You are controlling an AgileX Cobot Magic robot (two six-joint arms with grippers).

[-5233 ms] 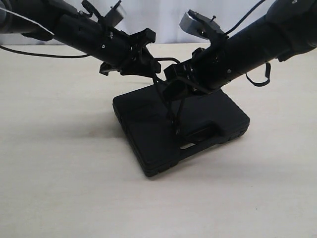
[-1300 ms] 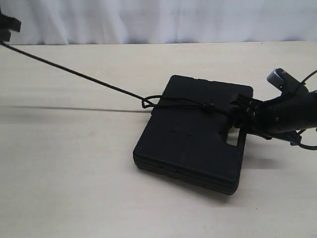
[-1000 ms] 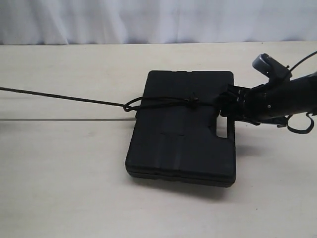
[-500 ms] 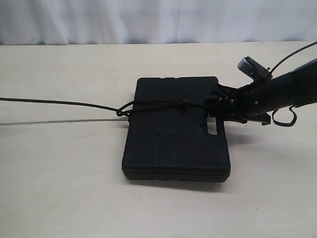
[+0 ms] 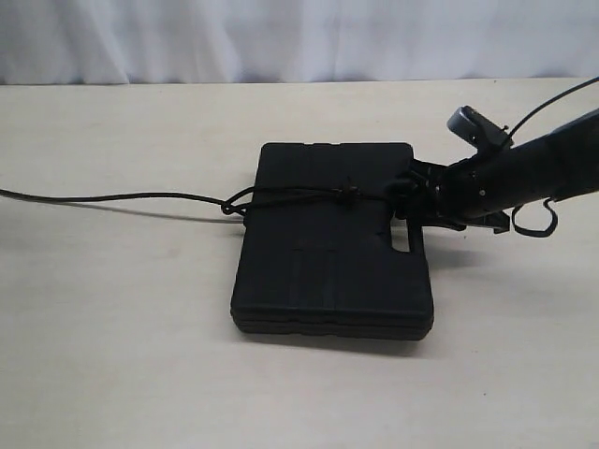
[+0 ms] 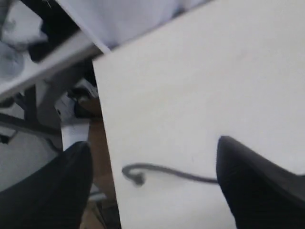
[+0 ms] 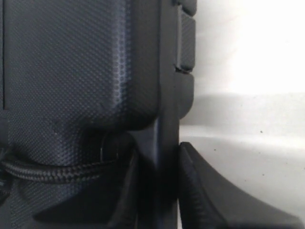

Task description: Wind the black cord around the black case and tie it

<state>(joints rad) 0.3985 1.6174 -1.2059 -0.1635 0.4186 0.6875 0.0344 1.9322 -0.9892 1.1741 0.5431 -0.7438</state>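
The black case [image 5: 332,271] lies flat on the table. The black cord [image 5: 299,196] runs across its top with a knot [image 5: 351,195], then trails slack to the left over the table [image 5: 112,197]. My right gripper [image 5: 409,201] is shut on the bar of the case's handle cut-out; in the right wrist view its fingers [image 7: 195,176] clamp the case [image 7: 86,62] rim, with the cord [image 7: 47,171] beside them. In the left wrist view my left gripper [image 6: 152,152] is open, and the cord's knotted end [image 6: 138,179] lies on the table below it.
The table [image 6: 102,124] ends at an edge close to the cord's end in the left wrist view, with frame legs and floor clutter [image 6: 76,100] beyond it. A white curtain [image 5: 281,37] backs the table. The right arm's cable loops [image 5: 533,220] hang beside the case.
The cord, taut to the left before, now lies slack on the table, released by the left gripper. The case was dragged left and turned square, and has now stopped with the right gripper still on it.
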